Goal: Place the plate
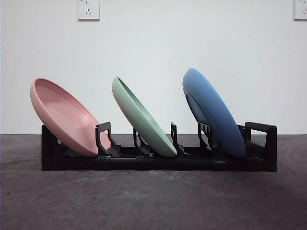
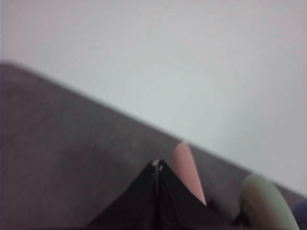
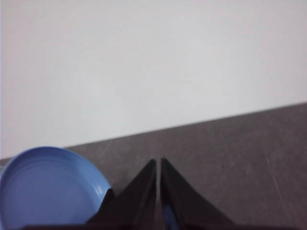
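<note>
Three plates are seated leaning in the rack (image 1: 158,164): pink plate (image 1: 64,117), green plate (image 1: 144,120), blue plate (image 1: 211,115). Left gripper (image 2: 158,165) closed, empty, nearest pink; right gripper (image 3: 158,163) closed, empty, beside blue.

Place: a plain test bench, most like a lab, not a lived-in kitchen.
Wall (image 1: 153,43): bare white, with two sockets (image 1: 88,9) high up.
Table (image 1: 153,201): dark grey, scuffed and matte.
Rack (image 1: 158,160): black, alone on the table, with three plates, pink (image 1: 62,115), green (image 1: 141,117) and blue (image 1: 208,110), leaning in its slots.
Robot: black jaws at the bottom of both wrist views; the plates lie just beyond their tips.
</note>
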### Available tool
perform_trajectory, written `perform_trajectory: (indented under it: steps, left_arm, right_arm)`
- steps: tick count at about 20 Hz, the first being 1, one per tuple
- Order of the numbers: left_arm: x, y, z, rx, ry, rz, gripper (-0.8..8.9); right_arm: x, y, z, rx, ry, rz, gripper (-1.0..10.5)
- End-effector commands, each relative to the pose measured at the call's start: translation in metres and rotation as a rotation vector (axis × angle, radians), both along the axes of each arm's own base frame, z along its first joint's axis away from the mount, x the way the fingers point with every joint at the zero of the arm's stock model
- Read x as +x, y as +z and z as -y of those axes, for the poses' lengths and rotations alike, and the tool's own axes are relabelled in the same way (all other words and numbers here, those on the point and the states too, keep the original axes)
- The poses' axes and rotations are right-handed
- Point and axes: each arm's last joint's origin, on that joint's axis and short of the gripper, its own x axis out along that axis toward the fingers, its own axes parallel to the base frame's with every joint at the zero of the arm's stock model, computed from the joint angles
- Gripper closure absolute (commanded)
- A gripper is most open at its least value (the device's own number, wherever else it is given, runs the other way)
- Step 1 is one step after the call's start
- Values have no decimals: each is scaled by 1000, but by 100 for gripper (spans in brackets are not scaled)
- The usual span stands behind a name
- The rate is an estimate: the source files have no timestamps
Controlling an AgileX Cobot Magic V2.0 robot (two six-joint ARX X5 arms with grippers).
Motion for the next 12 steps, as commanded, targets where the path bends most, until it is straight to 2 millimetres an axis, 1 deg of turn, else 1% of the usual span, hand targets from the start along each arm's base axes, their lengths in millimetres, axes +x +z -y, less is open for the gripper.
perform_trajectory:
  steps: [1, 5, 9, 12]
  left_arm:
    - [-3, 13, 1, 37, -40, -130, 802]
    - [-4, 35, 3, 108, -128, -278, 802]
    - [-3, 54, 4, 160, -170, -422, 802]
    - [-2, 66, 4, 206, -194, -540, 802]
  right_arm:
    - [-1, 21, 0, 12, 18, -114, 932]
    - [5, 41, -4, -51, 113, -259, 932]
    - [13, 59, -7, -73, 205, -351, 932]
    - [21, 68, -8, -87, 241, -414, 932]
